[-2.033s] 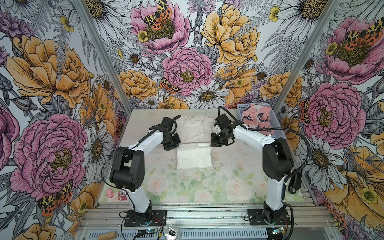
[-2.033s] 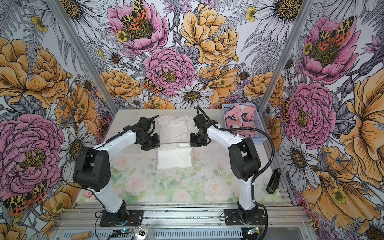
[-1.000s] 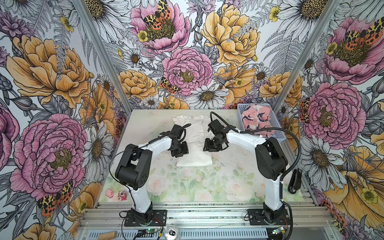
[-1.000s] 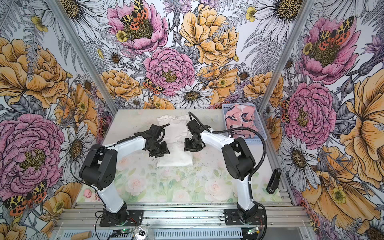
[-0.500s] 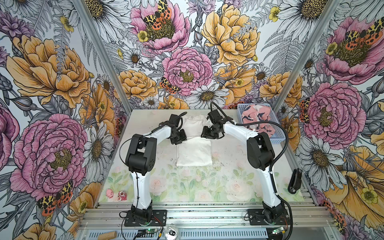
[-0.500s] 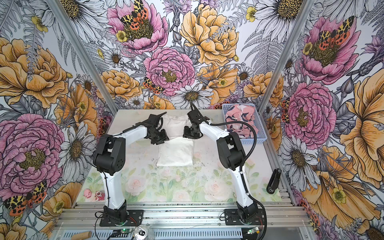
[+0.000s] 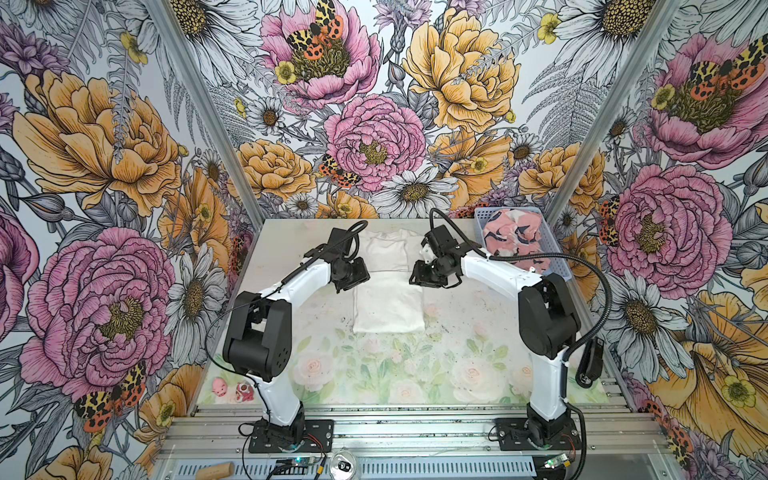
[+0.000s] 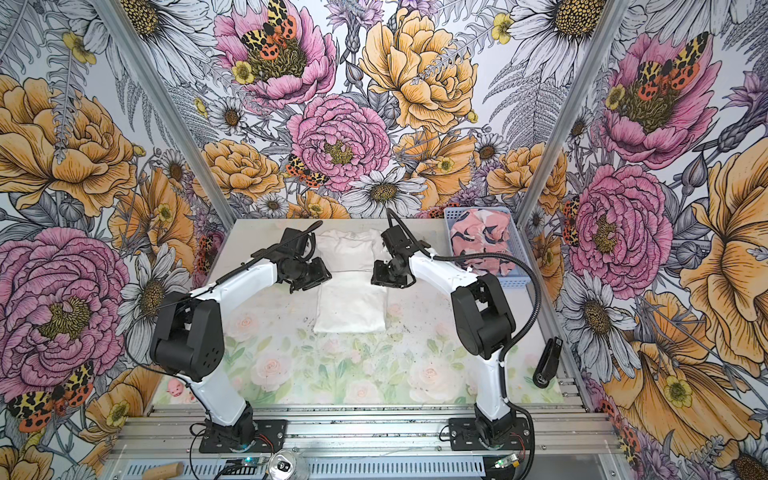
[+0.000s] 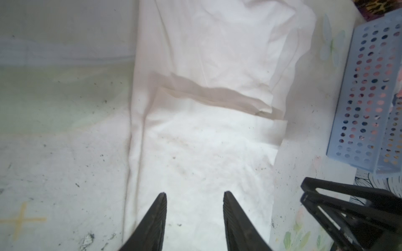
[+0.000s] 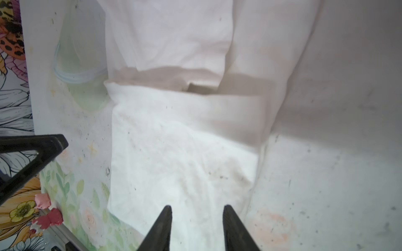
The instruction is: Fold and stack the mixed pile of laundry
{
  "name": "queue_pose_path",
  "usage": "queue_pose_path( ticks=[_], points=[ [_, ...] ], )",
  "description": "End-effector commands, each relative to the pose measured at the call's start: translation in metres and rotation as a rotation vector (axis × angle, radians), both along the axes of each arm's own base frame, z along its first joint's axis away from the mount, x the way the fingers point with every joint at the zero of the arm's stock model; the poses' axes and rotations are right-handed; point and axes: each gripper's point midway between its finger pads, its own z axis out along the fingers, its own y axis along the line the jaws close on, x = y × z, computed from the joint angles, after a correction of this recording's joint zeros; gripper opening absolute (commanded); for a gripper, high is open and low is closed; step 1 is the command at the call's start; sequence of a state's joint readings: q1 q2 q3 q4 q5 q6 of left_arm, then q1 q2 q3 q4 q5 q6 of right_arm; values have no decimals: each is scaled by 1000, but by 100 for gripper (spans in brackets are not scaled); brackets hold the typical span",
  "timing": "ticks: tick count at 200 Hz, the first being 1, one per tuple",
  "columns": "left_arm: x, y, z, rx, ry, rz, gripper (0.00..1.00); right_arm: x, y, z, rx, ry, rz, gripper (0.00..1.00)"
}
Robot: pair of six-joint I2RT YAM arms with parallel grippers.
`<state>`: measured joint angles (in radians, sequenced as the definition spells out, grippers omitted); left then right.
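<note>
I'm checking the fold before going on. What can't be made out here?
- White garment: small grey mark near its far edge, too small to read in both top views.
- Pink garment: near part hidden by the cable and basket wall, both top views.
- Left gripper, right gripper: whether fingertips touch the cloth; wrist views look down from above, wrists block top views.

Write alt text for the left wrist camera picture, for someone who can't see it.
The left gripper, jaws apart and empty, hangs over a partly folded white shirt lying on the table. A light blue basket with pink showing through its round holes sits beside the shirt.
</note>
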<state>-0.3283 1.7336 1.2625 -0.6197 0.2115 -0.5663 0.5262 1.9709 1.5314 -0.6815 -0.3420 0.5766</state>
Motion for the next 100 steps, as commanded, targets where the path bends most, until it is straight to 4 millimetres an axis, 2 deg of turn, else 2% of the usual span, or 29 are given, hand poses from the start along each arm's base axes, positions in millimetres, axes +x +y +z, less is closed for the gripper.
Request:
queue_pose_path(
  ticks=[1,12,35,54,79,100],
  points=[
    [-28,-13,-31,5,73,-58,44,-24,7,-9,29,37,-4,39],
    [-39,-12,-47,8,102,-64,44,-28,4,-23,18,52,-13,38],
    [-56,1,-79,62,158,-59,44,-27,-2,-43,-26,62,-6,37],
    [-69,11,-96,98,194,-57,44,-22,-4,-53,-61,52,4,36],
    [-80,19,-102,119,207,-54,43,-22,-8,-46,-66,39,3,36],
    [-85,20,-90,104,184,-43,43,-30,-13,-30,-55,24,-4,36]
  ],
)
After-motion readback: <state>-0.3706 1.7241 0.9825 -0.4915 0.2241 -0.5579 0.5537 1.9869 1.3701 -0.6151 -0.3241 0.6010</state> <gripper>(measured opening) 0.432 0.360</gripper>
